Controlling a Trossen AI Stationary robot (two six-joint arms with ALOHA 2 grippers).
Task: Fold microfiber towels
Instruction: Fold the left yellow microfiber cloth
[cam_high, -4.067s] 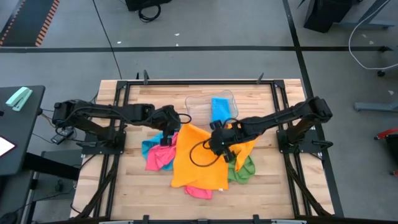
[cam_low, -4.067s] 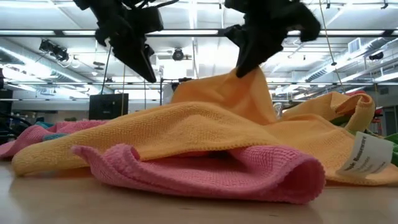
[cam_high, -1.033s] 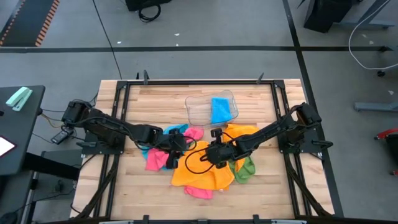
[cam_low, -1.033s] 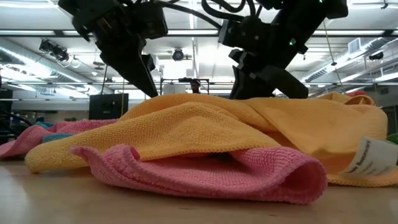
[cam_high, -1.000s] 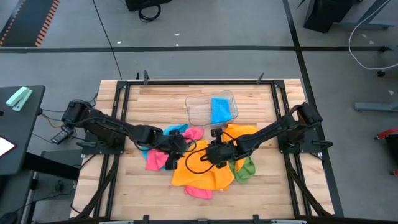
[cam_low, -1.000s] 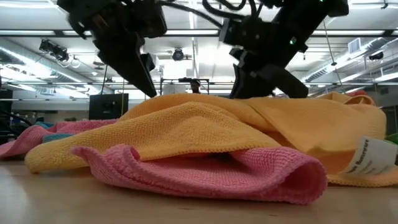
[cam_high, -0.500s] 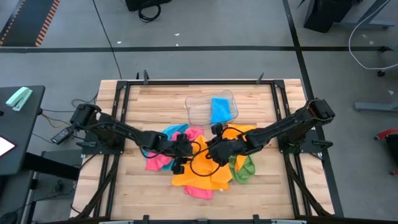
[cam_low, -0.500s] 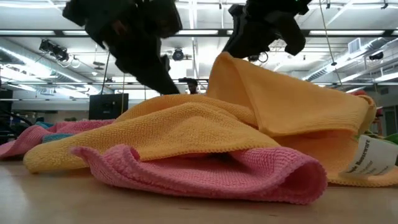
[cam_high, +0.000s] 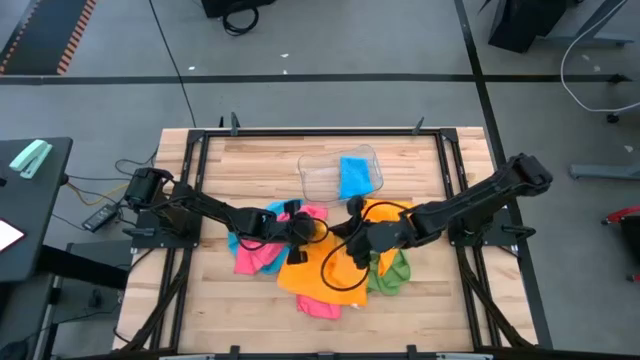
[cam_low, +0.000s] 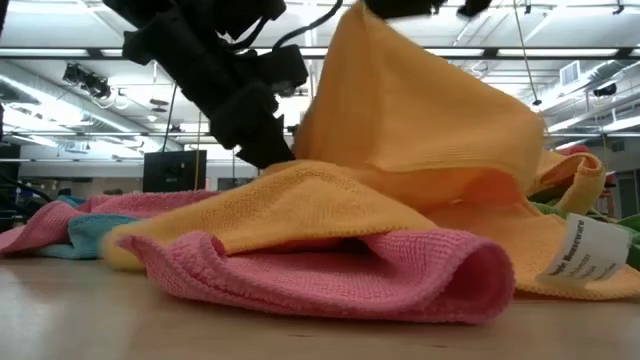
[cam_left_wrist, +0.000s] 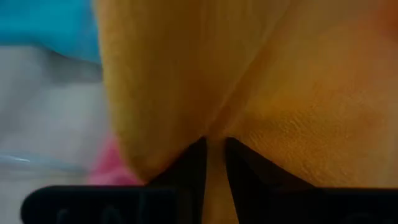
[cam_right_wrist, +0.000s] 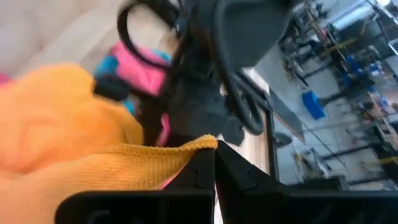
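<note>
Presently: orange towel (cam_high: 322, 272) unfolded, pinched by right gripper (cam_high: 352, 243); pile at six o'clock untouched.

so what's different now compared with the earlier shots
The right gripper, shut on the orange microfiber towel, has lifted its edge high and carried it toward the left. The left gripper has come in to the same towel, part open. The pink towel, the green towel and the clear plastic tray stayed put.
</note>
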